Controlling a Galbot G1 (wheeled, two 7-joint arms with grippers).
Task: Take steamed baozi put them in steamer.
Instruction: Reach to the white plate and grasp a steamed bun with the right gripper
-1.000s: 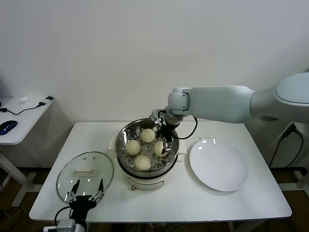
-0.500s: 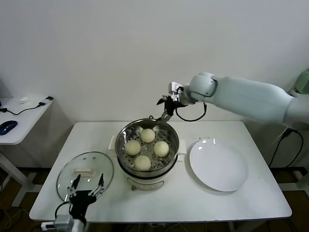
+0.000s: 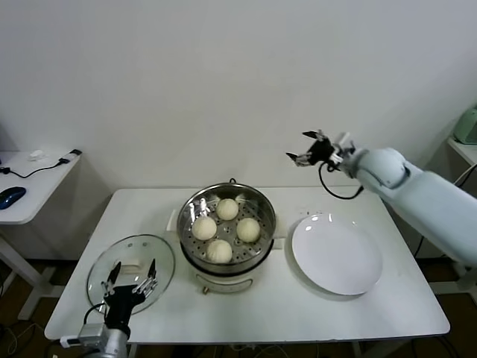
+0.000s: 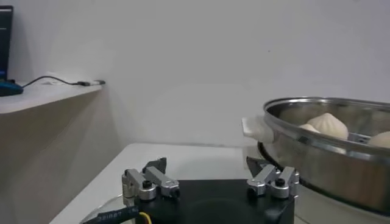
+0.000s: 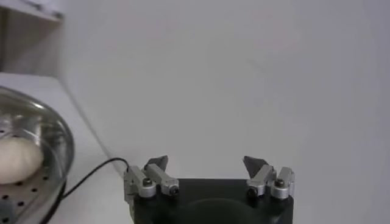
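Several cream-white baozi (image 3: 227, 209) lie on the perforated tray inside the shiny steel steamer (image 3: 190, 250) at the middle of the table. The steamer rim also shows in the left wrist view (image 4: 317, 131) with baozi (image 4: 328, 125) inside, and in the right wrist view (image 5: 58, 137) with one baozi (image 5: 18, 159). My right gripper (image 3: 307, 149) is open and empty, raised high behind and to the right of the steamer, near the wall; it shows in its own view (image 5: 206, 162). My left gripper (image 3: 131, 274) is open and empty, low at the table's front left over the glass lid; it shows in its own view (image 4: 207, 164).
A round glass lid (image 3: 160, 257) with a white handle lies left of the steamer. A flat white plate (image 3: 337, 255) lies right of it. A side desk (image 3: 30, 190) with a mouse and cables stands at the far left.
My right gripper has risen out of the steamer and swung up and to the right. The left arm has barely moved.
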